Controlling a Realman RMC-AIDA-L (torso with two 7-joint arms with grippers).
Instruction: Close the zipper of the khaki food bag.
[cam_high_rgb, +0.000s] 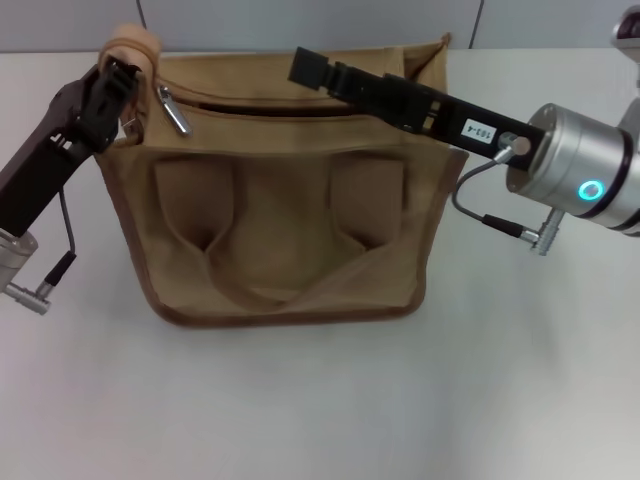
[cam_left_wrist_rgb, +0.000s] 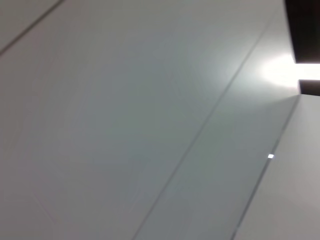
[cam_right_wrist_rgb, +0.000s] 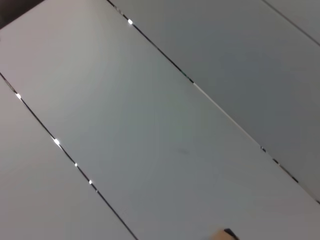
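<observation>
Grippers Positioned at Both Ends of the Bag Top

Left gripper is clamped on the tan end tab of the zipper, at the top corner of the khaki food bag. Judged purpose: anchoring that end so the fabric stays taut while the slider is drawn. The silver pull tab hangs just beside this gripper, toward the bag's middle, and appears untouched.

Right gripper reaches across the bag top from the opposite side, its tip above the dark zipper opening. Whether its fingers are parted cannot be told, but they are holding nothing. From its tip, the pull tab lies well apart, toward the left gripper.

The zipper gap runs open from beside the pull tab to the far corner beneath the right arm, so closing appears not yet begun. The bag stands upright on the white table, handles folded toward the robot. Both wrist views show only pale panelling.
</observation>
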